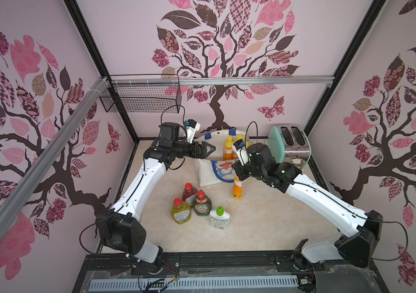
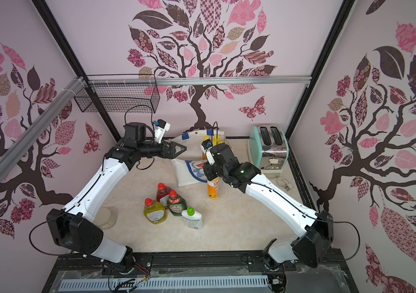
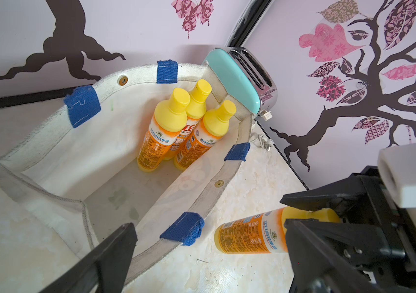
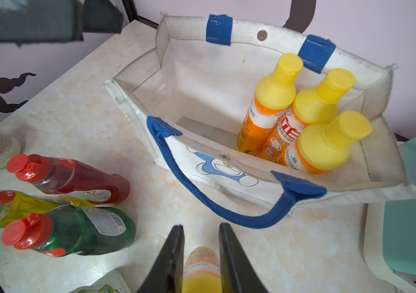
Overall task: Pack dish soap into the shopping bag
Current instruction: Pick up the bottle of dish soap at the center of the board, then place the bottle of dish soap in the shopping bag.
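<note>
The white shopping bag (image 1: 208, 175) with blue handles stands open at the back of the table, and three orange dish soap bottles (image 3: 166, 132) with yellow caps stand inside its right end. My right gripper (image 4: 201, 228) is shut on the yellow cap of another orange bottle (image 1: 237, 189), which hangs upright just in front of the bag; whether its base touches the table I cannot tell. My left gripper (image 3: 209, 228) is open and empty above the bag's left end. A yellow-green (image 1: 181, 211), a red (image 1: 189, 192), a dark green (image 1: 201, 204) and a white bottle (image 1: 219, 218) stand together nearer the front.
A mint-and-steel toaster (image 1: 290, 142) stands right of the bag against the back wall, with its cord and plug on the table. A pale jar (image 2: 106, 218) sits under the left arm. A wire basket (image 1: 141, 99) hangs on the back rail.
</note>
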